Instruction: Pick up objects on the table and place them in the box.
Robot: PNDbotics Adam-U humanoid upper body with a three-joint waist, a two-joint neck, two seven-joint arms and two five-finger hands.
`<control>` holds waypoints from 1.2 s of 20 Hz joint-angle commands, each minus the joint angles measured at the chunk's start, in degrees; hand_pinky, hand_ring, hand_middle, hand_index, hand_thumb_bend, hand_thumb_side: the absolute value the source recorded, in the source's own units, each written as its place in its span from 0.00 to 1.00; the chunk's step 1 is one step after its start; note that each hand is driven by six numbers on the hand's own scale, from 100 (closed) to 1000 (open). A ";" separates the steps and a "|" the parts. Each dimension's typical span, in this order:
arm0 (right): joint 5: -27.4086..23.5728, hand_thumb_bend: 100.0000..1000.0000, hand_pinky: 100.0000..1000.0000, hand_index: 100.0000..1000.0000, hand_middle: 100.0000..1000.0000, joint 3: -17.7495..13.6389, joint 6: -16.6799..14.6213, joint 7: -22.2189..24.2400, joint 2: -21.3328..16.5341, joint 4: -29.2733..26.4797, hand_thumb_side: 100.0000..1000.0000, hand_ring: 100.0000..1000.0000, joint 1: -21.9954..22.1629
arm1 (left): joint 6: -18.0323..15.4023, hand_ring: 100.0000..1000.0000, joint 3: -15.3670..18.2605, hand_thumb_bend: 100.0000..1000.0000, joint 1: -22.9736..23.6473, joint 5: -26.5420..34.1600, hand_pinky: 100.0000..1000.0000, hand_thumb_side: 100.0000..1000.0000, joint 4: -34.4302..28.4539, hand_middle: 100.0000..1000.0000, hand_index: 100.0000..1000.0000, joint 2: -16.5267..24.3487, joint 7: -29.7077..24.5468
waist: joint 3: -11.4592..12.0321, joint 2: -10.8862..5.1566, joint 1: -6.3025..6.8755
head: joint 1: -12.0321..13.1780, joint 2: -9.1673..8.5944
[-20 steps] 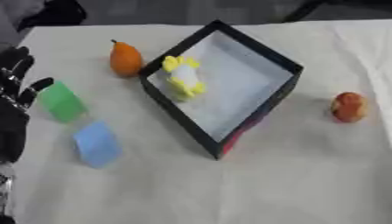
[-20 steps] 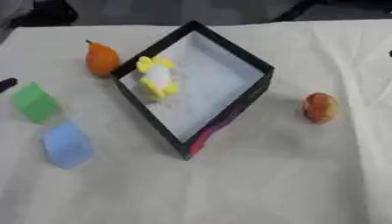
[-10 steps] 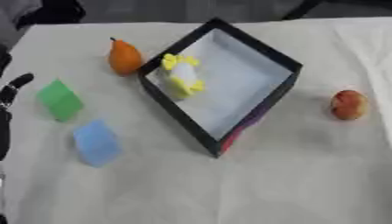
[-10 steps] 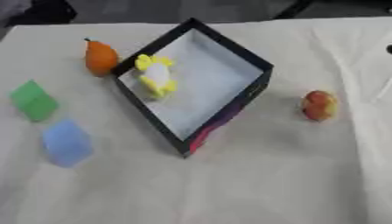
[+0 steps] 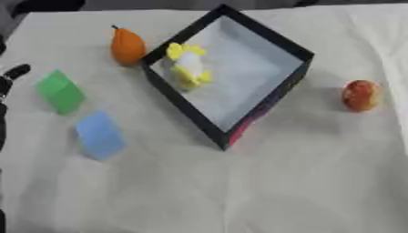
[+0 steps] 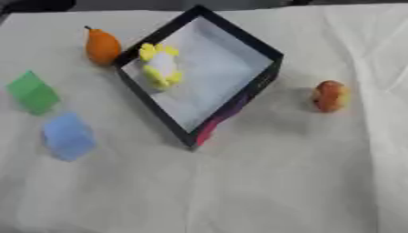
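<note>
You have one yellow-and-white object (image 5: 187, 67) in the box (image 5: 267, 102) at upper centre. Four remain on the worktop (image 5: 239, 191): orange pear (image 5: 126, 45), green block (image 5: 60, 92), blue block (image 5: 100, 135) on the left, reddish fruit (image 5: 361, 95) on the right. Only a fingertip of your left hand (image 5: 14, 72) shows at the left edge, so I cannot tell its grip.

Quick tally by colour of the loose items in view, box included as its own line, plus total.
Orange pear-shaped item: 1
Green block: 1
Blue block: 1
Red-orange round fruit: 1
Yellow-and-white item, inside the box: 1
Black box: 1
Total: 6
</note>
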 commanded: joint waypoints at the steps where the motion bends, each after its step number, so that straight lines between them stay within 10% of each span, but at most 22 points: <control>1: 5.71 0.00 0.86 0.82 0.69 2.15 -1.86 2.61 -9.01 2.11 0.21 0.74 -2.40 | 0.00 1.00 0.23 0.05 0.07 -0.40 0.77 0.77 -1.20 0.80 0.82 2.08 -0.44 | -0.03 -2.05 -1.25 | 0.63 -0.02; 12: 26.62 0.00 0.85 0.85 0.76 12.92 -19.87 23.63 -28.48 13.77 0.23 0.79 -9.85 | 0.32 1.00 -0.23 0.05 0.66 -1.43 0.77 0.78 -1.20 0.79 0.81 2.94 -1.32 | -0.05 -2.31 -2.61 | -0.24 -1.76; 24: 29.74 0.00 0.85 0.93 0.79 23.53 -24.70 22.72 -30.79 26.43 0.57 0.82 -17.55 | 0.52 1.00 -0.76 0.04 1.51 -2.29 0.77 0.79 -1.20 0.80 0.81 3.53 -2.05 | -0.38 -2.64 -3.29 | -3.83 -2.42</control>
